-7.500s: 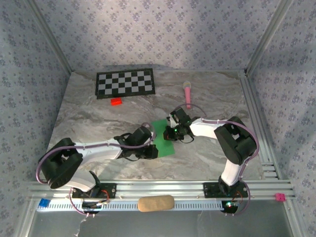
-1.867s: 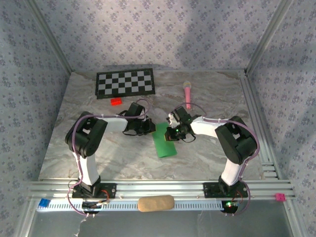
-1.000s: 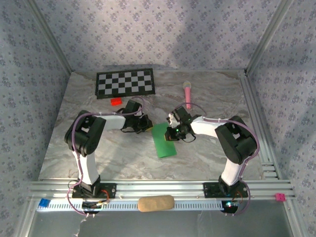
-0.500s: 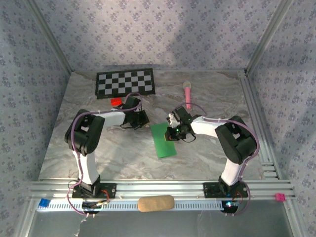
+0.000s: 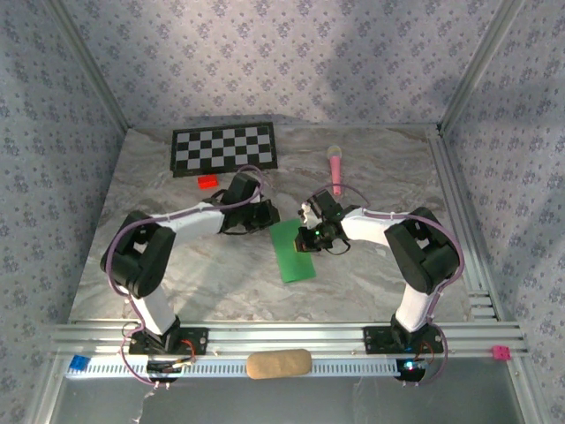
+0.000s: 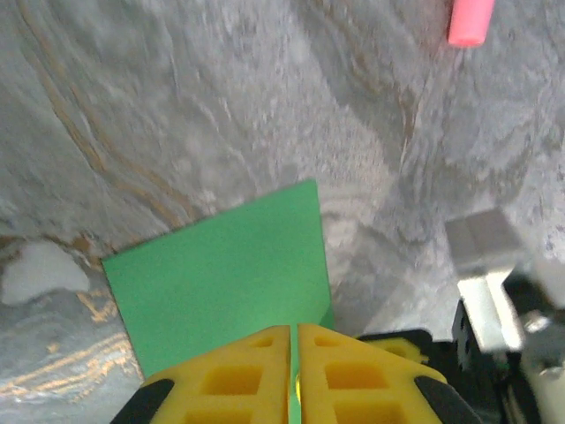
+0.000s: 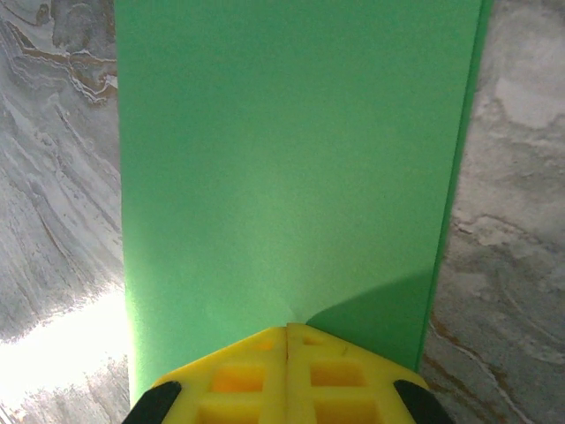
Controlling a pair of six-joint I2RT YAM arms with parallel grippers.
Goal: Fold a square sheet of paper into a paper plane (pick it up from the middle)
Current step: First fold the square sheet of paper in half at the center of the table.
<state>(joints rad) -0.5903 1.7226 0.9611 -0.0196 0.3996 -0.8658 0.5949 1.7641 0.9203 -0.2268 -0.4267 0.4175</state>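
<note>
The square sheet of paper (image 5: pixel 297 258), bright green, lies folded into a long rectangle on the marble table (image 5: pixel 177 265). My right gripper (image 5: pixel 306 237) is shut, its yellow tips resting near the middle of the paper's right edge; the right gripper (image 7: pixel 287 329) shows no gap. My left gripper (image 5: pixel 267 218) sits at the paper's far-left corner. In the left wrist view the left gripper (image 6: pixel 294 331) is shut to a hairline slit above the green sheet (image 6: pixel 221 265). I cannot tell whether any paper is pinched in it. No paper plane shape shows.
A black-and-white checkerboard (image 5: pixel 223 148) lies at the back left with a small red block (image 5: pixel 208 181) in front of it. A pink microphone toy (image 5: pixel 336 168) lies behind the right gripper. A tan pad (image 5: pixel 278 363) rests on the near rail.
The left arm has swung its elbow down and left, and its gripper slid slightly right to the paper's far-left corner. The right gripper and the paper have stayed put.
</note>
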